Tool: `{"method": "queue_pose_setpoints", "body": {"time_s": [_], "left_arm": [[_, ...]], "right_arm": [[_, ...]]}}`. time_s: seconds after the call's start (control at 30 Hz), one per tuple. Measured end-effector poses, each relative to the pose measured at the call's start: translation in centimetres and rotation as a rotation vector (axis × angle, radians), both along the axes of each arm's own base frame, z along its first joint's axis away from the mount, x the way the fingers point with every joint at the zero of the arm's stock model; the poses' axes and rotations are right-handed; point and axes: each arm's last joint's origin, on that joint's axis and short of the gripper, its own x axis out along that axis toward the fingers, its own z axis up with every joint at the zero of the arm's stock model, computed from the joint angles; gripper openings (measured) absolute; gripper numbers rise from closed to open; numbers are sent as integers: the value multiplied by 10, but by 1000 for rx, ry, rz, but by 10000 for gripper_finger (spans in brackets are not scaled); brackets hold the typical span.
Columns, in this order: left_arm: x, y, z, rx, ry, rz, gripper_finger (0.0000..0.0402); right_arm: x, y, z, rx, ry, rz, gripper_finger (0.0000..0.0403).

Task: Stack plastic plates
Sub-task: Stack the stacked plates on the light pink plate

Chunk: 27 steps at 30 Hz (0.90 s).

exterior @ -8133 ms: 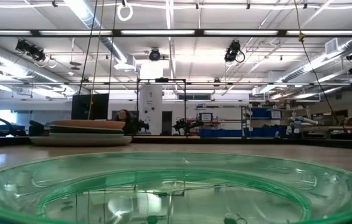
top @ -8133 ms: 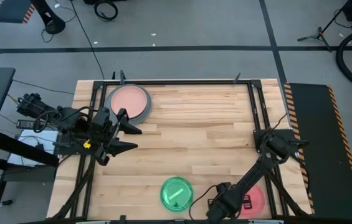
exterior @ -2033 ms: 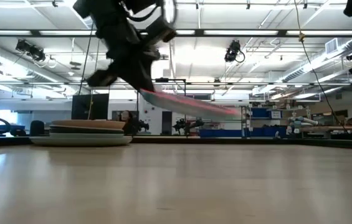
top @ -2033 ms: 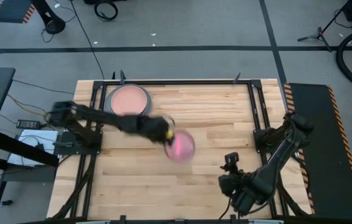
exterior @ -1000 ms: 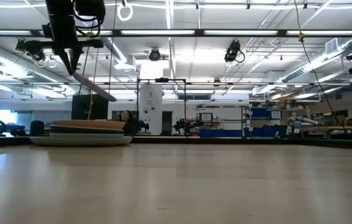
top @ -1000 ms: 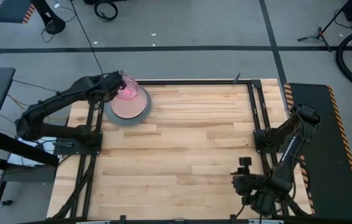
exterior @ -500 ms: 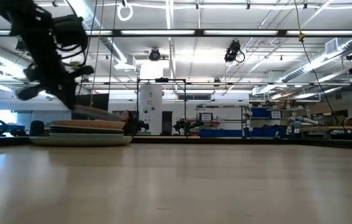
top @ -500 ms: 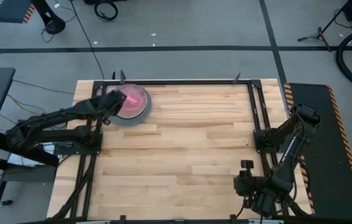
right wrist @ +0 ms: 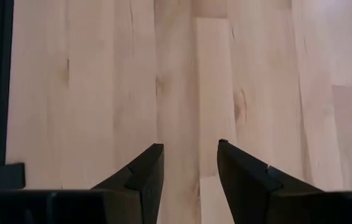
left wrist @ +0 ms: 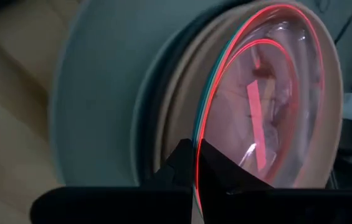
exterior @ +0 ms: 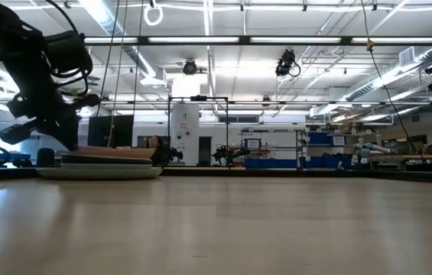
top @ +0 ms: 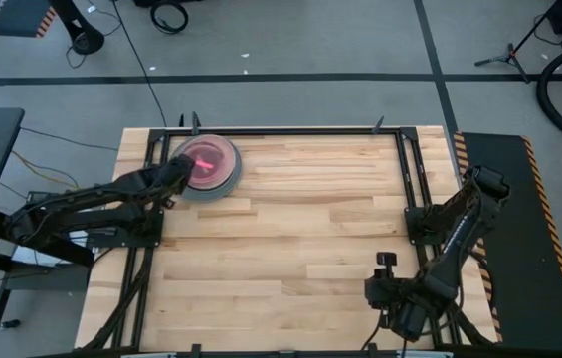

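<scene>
The plastic plates form a stack (top: 229, 185) at the table's far left, on a wide grey bottom plate (left wrist: 95, 93) that rests on the wood. A translucent red-pink plate (top: 207, 159) lies on top, inside the cream plate's rim (left wrist: 176, 99). My left gripper (top: 178, 177) is shut on the red-pink plate at the stack's left side and shows beside the stack (exterior: 108, 162) in the low view. My right gripper (top: 401, 316) hovers open near the table's near right corner, over bare wood, with nothing between its fingers (right wrist: 144, 171). My left gripper pinches the red-pink plate's thin rim (left wrist: 196, 134) between its two fingers, on the side toward the table's left edge. The fingers come at it from the table's left and near side, slanting down. The plate lies about level in the top of the stack.
A black metal frame (top: 408, 169) runs along the table's left, far and right sides. The light wooden tabletop (top: 310, 229) lies bare between the stack and my right arm. A black mat with striped edging (top: 504, 229) lies beyond the right edge.
My left gripper, still shut on the red-pink plate, has come down from above the stack's far side and drawn toward the table's near left. The plate, tilted in the air a second ago, now lies about level on the stack. My right gripper has shifted slightly.
</scene>
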Motion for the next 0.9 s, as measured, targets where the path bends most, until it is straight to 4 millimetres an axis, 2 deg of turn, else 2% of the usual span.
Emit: {"method": "queue_pose_setpoints", "body": {"time_s": [0.33,0.6,0.9], "left_arm": [[6,3,3,47,-60,-48,9],[2,0,-2,-9,-4,-62,12],[5,3,2,67,-13,-55,88]], "right_arm": [[7,-2,1,13,-16,-9,156],[8,-1,1,21,-29,1,156],[9,1,1,35,-37,1,156]]}}
